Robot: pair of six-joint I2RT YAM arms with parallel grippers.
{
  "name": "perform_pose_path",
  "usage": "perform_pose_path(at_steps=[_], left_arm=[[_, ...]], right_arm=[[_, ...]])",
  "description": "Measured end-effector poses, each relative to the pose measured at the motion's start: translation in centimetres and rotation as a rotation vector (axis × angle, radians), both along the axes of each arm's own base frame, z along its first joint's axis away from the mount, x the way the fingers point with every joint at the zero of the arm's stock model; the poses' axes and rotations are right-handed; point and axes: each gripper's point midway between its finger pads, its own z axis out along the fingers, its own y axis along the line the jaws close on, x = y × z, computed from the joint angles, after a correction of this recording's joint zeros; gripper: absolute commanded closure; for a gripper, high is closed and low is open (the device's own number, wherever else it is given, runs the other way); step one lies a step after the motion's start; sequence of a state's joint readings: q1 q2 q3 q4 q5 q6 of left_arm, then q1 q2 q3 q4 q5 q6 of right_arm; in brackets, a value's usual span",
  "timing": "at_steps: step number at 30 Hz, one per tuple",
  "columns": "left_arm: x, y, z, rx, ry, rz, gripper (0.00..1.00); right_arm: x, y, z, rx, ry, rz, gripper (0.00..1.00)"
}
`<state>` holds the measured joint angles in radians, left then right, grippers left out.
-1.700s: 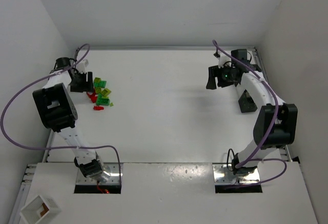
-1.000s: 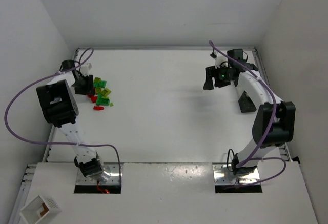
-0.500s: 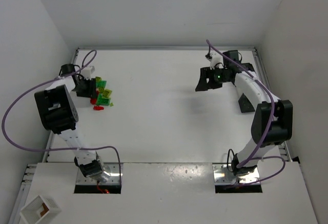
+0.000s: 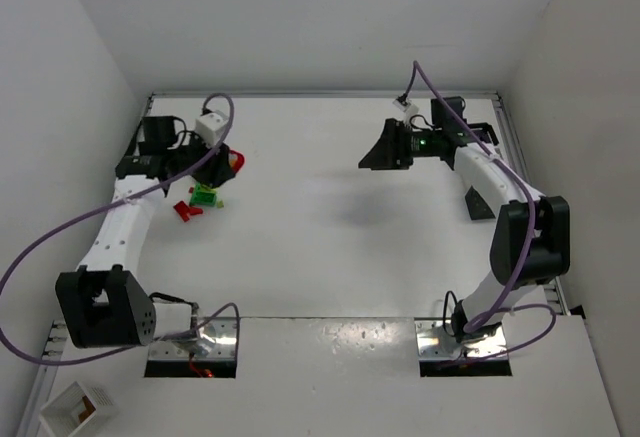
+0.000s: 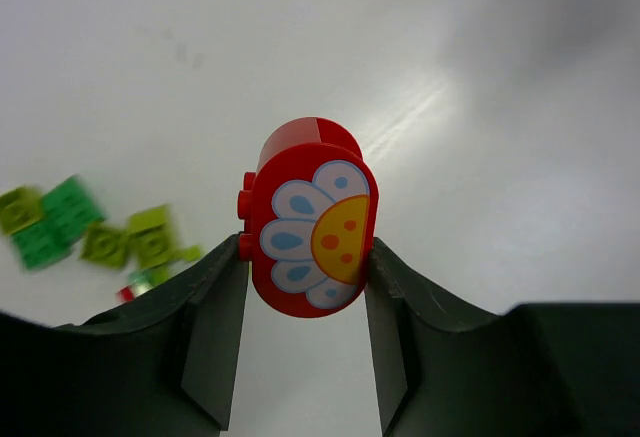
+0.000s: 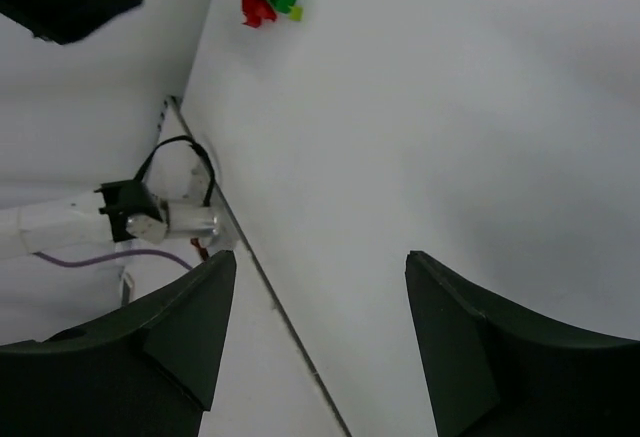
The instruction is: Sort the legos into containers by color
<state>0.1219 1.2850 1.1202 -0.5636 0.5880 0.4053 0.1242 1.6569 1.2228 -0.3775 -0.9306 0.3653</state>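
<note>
1. Left gripper [image 5: 305,267] — jaws clamped on a red flower-printed brick [image 5: 315,217], held above the table [image 4: 320,257], just beside the remaining legos [image 4: 203,197].
2. Right gripper [image 6: 315,307]: jaws apart, nothing between them.
3. Hazard: the fingers [image 5: 215,327] pinch only the brick's lower rounded sides; a fast swing could twist it free.
4. Hazard — the one visible dark bin [image 4: 480,200] lies well apart, beside the right arm [image 4: 510,187]; a long carry risks arm contact.
</note>
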Motion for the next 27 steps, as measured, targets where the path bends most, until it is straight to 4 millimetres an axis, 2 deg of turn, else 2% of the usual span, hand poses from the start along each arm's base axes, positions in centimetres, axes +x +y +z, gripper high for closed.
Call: perform_pose_path(at_steps=[4, 8, 10, 14, 18, 27], left_arm=[[-2.4, -6.4, -0.8, -0.044, 0.072, -0.16, 0.85], [-4.5, -11.3, -0.8, -0.074, 0.111, -0.275, 0.85], [-5.3, -13.2, -0.6, -0.086, 0.12, -0.312, 0.85], [-6.5, -16.0, -0.4, -0.099, 0.127, -0.362, 0.85], [-7.0, -17.4, -0.3, -0.105, 0.128, -0.386, 0.85], [-7.0, -18.0, -0.3, -0.11, 0.127, -0.386, 0.85]], right_arm=[[-0.1, 1.9, 1.3, 0.054, 0.009, 0.015, 0.23], [-0.7, 4.1, 2.1, 0.083, 0.025, 0.042, 0.19], [-1.1, 5.3, 2.6, 0.107, 0.035, 0.061, 0.13], [-1.8, 7.7, 2.8, 0.151, 0.063, 0.11, 0.12], [-2.6, 9.4, 2.1, 0.171, 0.111, 0.154, 0.1], [-4.5, 13.0, 0.4, 0.202, 0.215, 0.258, 0.1]])
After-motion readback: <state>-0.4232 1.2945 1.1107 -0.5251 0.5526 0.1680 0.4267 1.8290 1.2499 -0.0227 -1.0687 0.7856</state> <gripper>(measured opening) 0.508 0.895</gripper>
